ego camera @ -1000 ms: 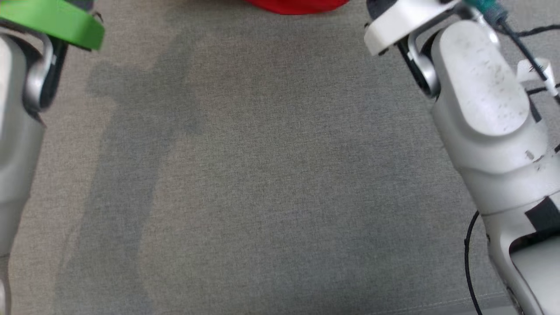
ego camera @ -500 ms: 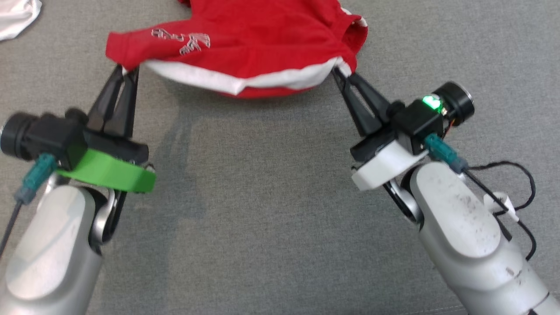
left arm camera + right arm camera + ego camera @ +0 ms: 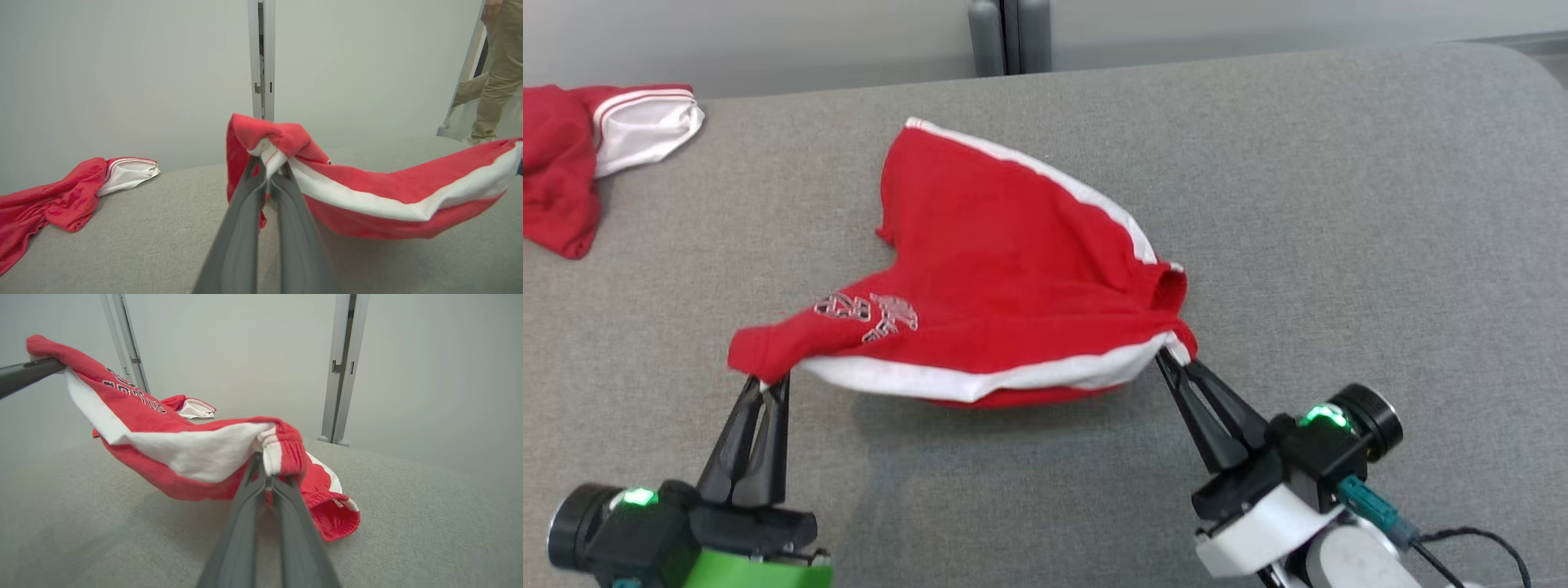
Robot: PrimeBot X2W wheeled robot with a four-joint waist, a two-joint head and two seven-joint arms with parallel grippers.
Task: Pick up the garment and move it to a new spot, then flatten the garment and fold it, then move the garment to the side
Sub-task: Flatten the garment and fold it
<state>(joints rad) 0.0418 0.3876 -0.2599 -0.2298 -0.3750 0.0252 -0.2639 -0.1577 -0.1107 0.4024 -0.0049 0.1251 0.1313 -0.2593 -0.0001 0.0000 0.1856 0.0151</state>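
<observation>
While both arms hold the red garment point(image 3: 1005, 278) by its near edge, the task appears to be in its first stage: the pick-up is made, and the move to a new spot is, by my reading, either under way or about to end. The left gripper point(image 3: 765, 384) has its two dark fingers pressed together on the corner at the garment's 7 o'clock, and the right gripper point(image 3: 1168, 359) is likewise pinched closed on the ribbed corner at its 4 o'clock. Between them the white-banded edge hangs lifted and sagging, casting a shadow below, while the far part toward 12 o'clock rests on the grey upholstered surface point(image 3: 1339, 204). The cloth sits near the middle of the head view, bunched and creased, with its printed lettering toward 8 o'clock. Judged from this, flattening has not been done, no fold is made, and the last shift to the side is left as well. As for containers, nothing on the surface serves as one; the cloth lies straight on the upholstery. A second red-and-white garment point(image 3: 572, 155) lies crumpled at 10 o'clock, well apart from the held one. A pale post point(image 3: 1005, 37) stands beyond the far edge at 12 o'clock, and the left wrist view catches a person point(image 3: 496, 73) standing at about 2 o'clock.
</observation>
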